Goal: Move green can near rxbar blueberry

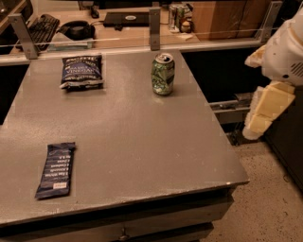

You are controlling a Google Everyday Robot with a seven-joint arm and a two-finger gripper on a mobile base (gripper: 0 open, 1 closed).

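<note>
The green can (163, 74), green-and-white with a silver top, stands upright at the back right of the grey table (142, 142). The rxbar blueberry (56, 170), a flat dark navy wrapper with white text, lies near the table's front left corner, far from the can. My gripper (258, 118), cream-coloured on a white arm, hangs off the table's right side above the floor. It is well to the right of the can, holds nothing and touches nothing.
A puffy blue chip bag (82, 71) lies at the back left of the table. A rail with metal posts (155, 28) runs along the back edge. Behind it is a desk with a keyboard (40, 26), headphones and small cans (177, 14).
</note>
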